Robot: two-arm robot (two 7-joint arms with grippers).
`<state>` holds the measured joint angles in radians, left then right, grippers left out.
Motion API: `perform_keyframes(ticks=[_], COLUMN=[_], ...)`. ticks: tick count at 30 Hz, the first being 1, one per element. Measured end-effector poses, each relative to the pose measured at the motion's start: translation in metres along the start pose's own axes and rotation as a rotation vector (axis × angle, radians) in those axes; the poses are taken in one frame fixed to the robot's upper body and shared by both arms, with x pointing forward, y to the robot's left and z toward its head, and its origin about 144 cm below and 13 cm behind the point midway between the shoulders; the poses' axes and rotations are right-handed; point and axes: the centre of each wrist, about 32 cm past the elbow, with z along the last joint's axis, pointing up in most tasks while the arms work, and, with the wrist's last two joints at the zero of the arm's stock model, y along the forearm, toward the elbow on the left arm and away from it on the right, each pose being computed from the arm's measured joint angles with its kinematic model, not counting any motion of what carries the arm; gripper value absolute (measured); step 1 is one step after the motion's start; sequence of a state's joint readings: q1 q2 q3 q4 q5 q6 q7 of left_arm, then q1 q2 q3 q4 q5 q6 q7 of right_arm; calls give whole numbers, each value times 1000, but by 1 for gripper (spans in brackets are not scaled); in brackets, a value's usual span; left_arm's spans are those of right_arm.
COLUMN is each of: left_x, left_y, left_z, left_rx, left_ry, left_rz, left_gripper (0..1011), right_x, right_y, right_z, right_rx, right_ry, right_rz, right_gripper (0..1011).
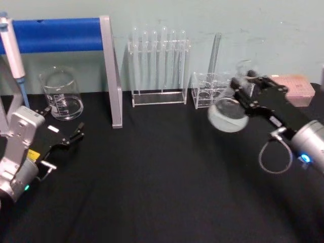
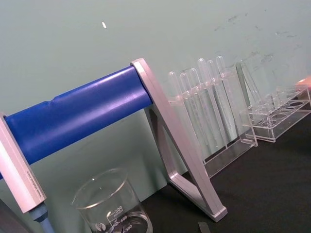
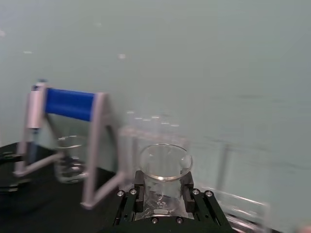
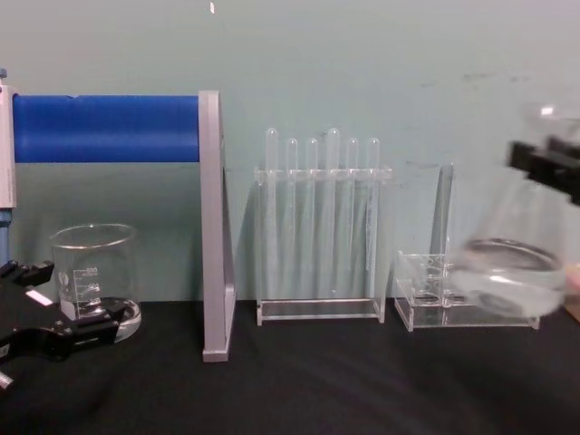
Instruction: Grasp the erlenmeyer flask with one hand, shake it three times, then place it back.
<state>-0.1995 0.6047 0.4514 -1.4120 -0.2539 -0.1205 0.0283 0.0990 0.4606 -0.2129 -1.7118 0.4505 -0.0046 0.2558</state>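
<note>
Clear erlenmeyer flask [image 1: 228, 115], tilted in midair, neck gripped by the right hand [image 1: 241, 90]

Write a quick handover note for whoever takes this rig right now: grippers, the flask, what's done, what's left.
Right gripper: shut on the erlenmeyer flask, at its neck, tilted off the table.
Left gripper: open, parked low left beside the beaker.
Done: grasp and lift; shake count cannot be told.
Left: finish any remaining shakes, set the flask down upright, release.
</note>
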Motion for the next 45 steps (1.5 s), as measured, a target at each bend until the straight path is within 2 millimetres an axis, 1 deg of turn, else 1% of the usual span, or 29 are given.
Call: perform_keyframes(ticks=[6,10,17,24,38,45], left_x=[0,0,0,0,0,0], left_y=[0,0,0,0,0,0], left_z=[0,0,0,0,0,0], left_rx=[0,0,0,0,0,0], left_ry=[0,0,0,0,0,0], left_rz=[0,0,0,0,0,0], left_gripper=[1001,1001,1001,1001,1001,1001], right_x=[11,13,13,6,-26,-31], right_y=[-14,-20,-20,-10,23,32], right_z=[2,2,2,0,-3,-3], right_rx=[-4,-8,-8,-8,-9,-2], right_ry=[-13,-16,-14,-4,31,40], right_rz=[-114,-147,-147,-58,264,324], right_gripper=[448,448,448,448,448,448])
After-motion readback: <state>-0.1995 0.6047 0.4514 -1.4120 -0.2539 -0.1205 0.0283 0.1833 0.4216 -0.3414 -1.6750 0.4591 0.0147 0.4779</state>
